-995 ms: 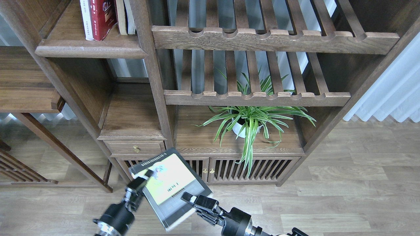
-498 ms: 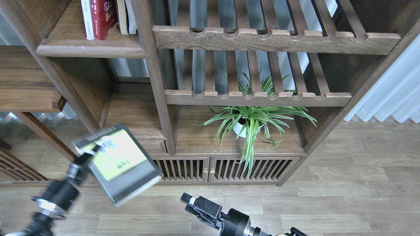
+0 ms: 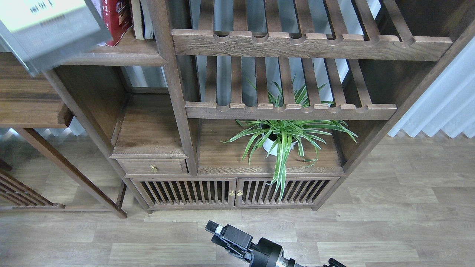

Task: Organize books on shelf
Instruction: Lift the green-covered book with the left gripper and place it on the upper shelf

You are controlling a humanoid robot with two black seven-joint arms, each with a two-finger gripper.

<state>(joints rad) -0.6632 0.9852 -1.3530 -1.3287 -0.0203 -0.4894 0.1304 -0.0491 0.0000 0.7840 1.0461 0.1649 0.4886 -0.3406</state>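
While raised at top left, black-grey book (image 3: 52, 33) blurred before plank shelf (image 3: 111, 57), just left of red book (image 3: 115, 18).
Likely stiff, weighty, slick-covered; best pinched near spine. Left pincer unseen; right pincer (image 3: 217, 231) low, empty, spread or pressed together: cannot tell.

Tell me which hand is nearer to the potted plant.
Right. The right hand is low on the floor side, below and left of the potted plant. The left hand is out of view; only the grey-black book shows at the top left, far from the plant.
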